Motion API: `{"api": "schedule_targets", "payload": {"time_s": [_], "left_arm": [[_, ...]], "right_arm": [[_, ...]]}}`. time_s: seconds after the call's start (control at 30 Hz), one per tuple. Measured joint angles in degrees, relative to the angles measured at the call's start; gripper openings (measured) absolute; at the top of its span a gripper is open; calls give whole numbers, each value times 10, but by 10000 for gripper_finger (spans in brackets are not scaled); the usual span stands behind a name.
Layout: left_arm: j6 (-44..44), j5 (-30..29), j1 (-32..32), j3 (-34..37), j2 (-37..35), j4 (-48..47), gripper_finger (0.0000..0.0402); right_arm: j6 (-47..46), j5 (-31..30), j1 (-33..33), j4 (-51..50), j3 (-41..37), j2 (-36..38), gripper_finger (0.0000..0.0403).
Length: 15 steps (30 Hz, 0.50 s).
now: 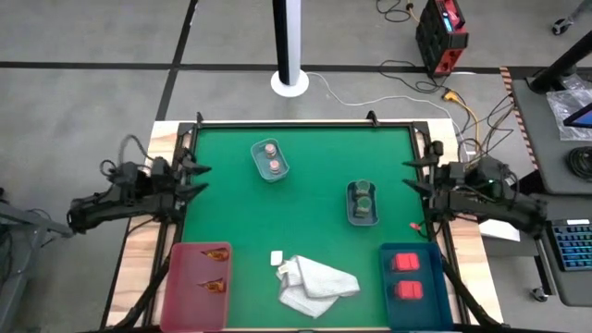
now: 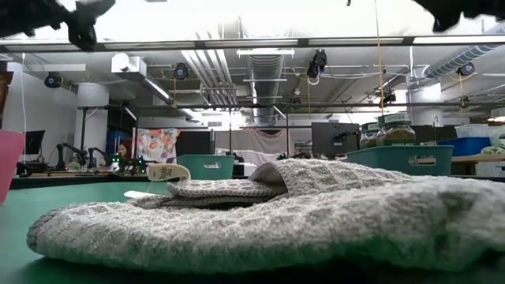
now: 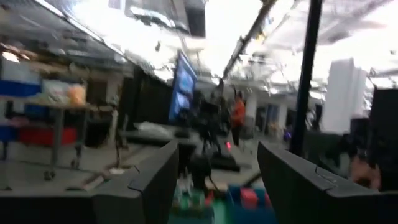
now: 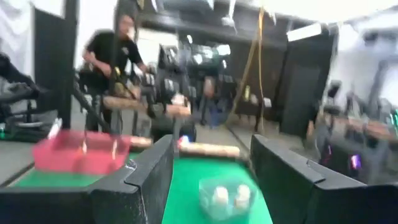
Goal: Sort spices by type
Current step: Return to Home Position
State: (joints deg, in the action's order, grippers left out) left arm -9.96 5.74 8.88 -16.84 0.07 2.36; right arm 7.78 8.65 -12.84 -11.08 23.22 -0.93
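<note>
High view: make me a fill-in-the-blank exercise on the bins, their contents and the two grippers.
1. The pink bin holds ___ orange packets.
2. The two red blocks lie in a bin coloured ___.
3. The left gripper and the right gripper, at opposite sides of the table, both have their fingers ___.
Missing words: two; blue; open.

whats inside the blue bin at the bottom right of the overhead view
Two red blocks lie apart, one behind the other, in the blue bin. Anything beneath the blocks is covered.
</note>
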Motion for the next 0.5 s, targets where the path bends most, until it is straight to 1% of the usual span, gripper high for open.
{"api": "schedule_targets", "payload": {"time_s": [0.03,0.1,0.13,0.27,0.3,0.33,0.4,0.43,0.5], "left_arm": [[-1,9,-1,12,1,6,204],[2,25,-1,46,2,34,204],[2,30,-1,68,5,70,204],[3,39,-1,164,1,204,204],[6,40,-1,160,1,201,204],[6,40,-2,150,2,170,204],[-5,39,-2,137,10,142,204],[-18,39,-2,134,13,130,204],[-40,38,-2,124,23,129,204]], "right_arm": [[7,8,1,19,1,-17,206],[8,41,1,45,-11,-23,206],[10,47,2,59,-27,-26,206],[9,63,2,191,-118,-23,206],[6,63,2,227,-140,-21,206],[-5,63,2,260,-164,-20,206],[-39,60,2,304,-208,-20,206],[-63,55,2,307,-225,-18,206],[-136,50,2,265,-223,-19,206]]}}
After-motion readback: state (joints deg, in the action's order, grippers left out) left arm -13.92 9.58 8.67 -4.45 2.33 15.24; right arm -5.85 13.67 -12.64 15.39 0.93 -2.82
